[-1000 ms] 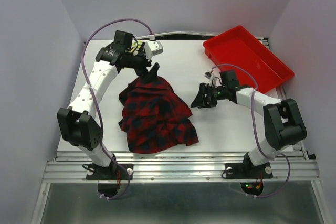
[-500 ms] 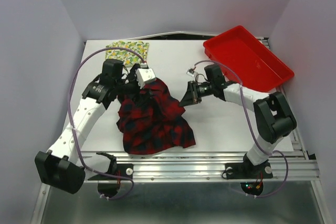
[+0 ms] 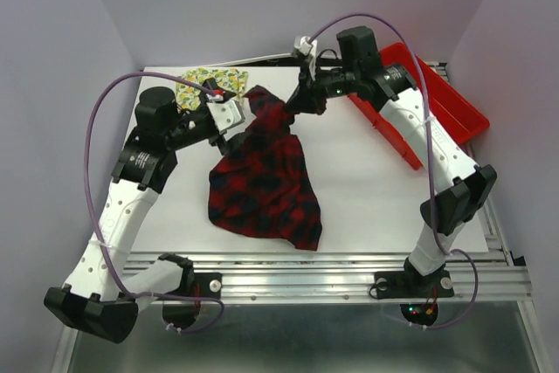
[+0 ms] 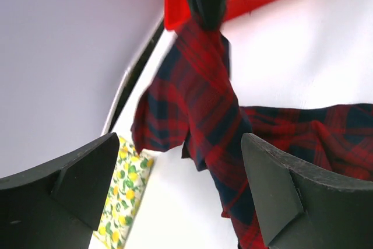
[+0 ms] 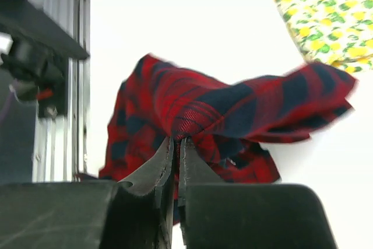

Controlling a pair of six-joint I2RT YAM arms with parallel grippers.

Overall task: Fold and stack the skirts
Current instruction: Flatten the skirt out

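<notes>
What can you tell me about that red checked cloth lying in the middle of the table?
The plaid skirt is soft cloth in red and dark, near-black checks, rumpled and unfolded. Most of it lies spread on the white table. Its far end is drawn up into a twisted peak, pinched between the shut fingers of the right gripper. The left gripper hangs open near its left side and grips nothing. It lies apart from the lemon-print skirt.

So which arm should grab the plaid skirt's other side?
Probably the left arm: its jaws are open, empty, beside the plaid skirt. The right arm has jaws shut on its raised end.
</notes>
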